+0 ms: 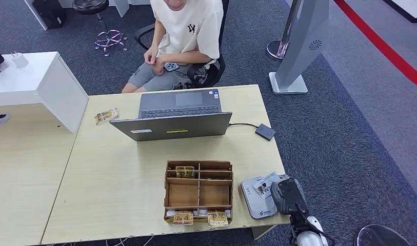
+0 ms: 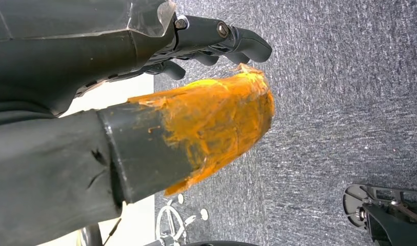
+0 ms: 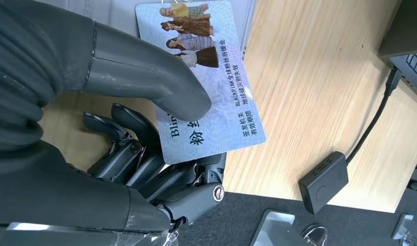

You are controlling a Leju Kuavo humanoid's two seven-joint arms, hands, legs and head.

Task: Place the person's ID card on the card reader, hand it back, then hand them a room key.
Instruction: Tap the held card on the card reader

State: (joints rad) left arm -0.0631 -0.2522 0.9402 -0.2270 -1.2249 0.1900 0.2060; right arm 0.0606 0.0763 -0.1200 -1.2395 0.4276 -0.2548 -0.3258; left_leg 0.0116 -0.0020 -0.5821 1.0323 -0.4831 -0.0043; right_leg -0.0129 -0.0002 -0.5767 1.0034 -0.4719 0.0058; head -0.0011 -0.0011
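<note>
Right hand (image 3: pixel 144 148) pinched ID card (image 3: pixel 209 82) between thumb and fingers; I saw card lying over card reader (image 1: pixel 258 199) at desk (image 1: pixel 119 174) near-right corner. Left hand (image 2: pixel 216 43) hung over carpet, fingers curled, holding nothing. Person (image 1: pixel 180 41) sat behind laptop (image 1: pixel 175 119). Wooden organizer (image 1: pixel 198 192) stood just beside reader.

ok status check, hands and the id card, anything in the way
Right hand pinching ID card, over the card reader. Left hand holds nothing, fingers curled, over the carpet. Person seated behind laptop; nothing blocking.
</note>
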